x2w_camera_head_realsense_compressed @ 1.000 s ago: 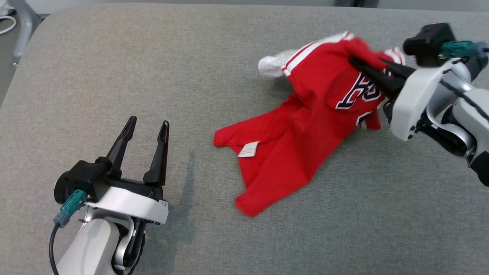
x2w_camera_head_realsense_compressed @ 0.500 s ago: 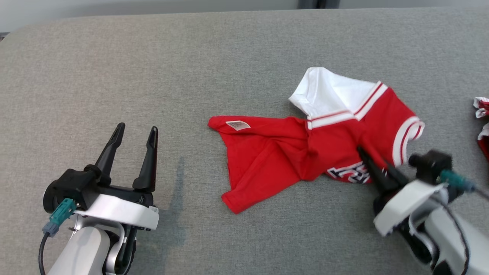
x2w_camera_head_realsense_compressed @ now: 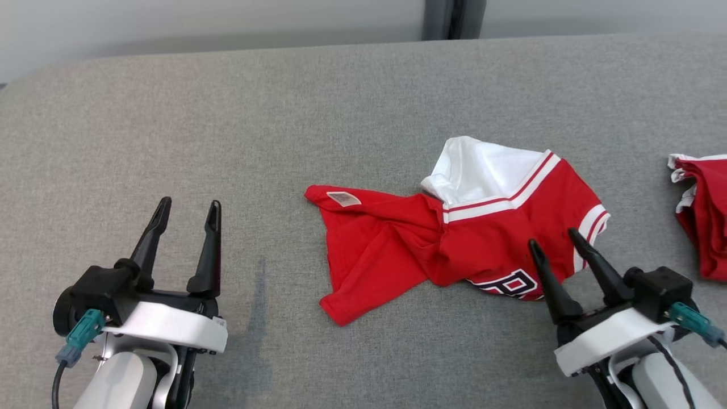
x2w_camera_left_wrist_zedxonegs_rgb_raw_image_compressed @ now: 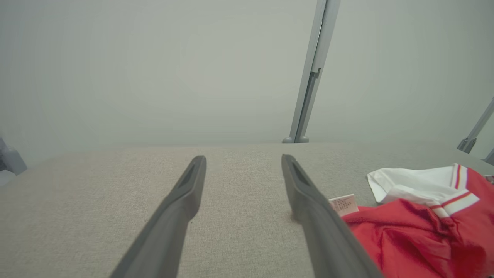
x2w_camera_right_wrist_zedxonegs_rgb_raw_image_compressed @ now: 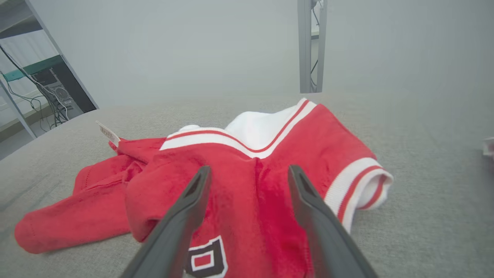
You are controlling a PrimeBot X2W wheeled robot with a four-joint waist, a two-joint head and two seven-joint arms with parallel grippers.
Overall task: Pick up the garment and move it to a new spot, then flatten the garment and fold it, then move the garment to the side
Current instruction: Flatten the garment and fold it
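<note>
A red garment (x2w_camera_head_realsense_compressed: 454,238) with a white section, striped trim and dark lettering lies crumpled on the grey surface (x2w_camera_head_realsense_compressed: 284,142), a white label near its left corner. The garment (x2w_camera_right_wrist_zedxonegs_rgb_raw_image_compressed: 239,181) spreads just beyond my right fingers in the right wrist view, and its edge (x2w_camera_left_wrist_zedxonegs_rgb_raw_image_compressed: 417,227) sits at the lower right in the left wrist view. My right gripper (x2w_camera_head_realsense_compressed: 554,241) is open, its tips over the garment's near right edge, holding nothing. My left gripper (x2w_camera_head_realsense_compressed: 187,207) stands open well to the left, empty.
A second red and white cloth (x2w_camera_head_realsense_compressed: 701,216) lies at the surface's right edge. A grey post (x2w_camera_head_realsense_compressed: 451,20) stands behind the far edge, against a pale wall. Shelving with cables (x2w_camera_right_wrist_zedxonegs_rgb_raw_image_compressed: 42,92) shows to the left in the right wrist view.
The right gripper has let go of the garment and drawn back toward me, now open. The garment lies flatter on the surface. The head camera has shifted too; the left gripper kept its pose.
</note>
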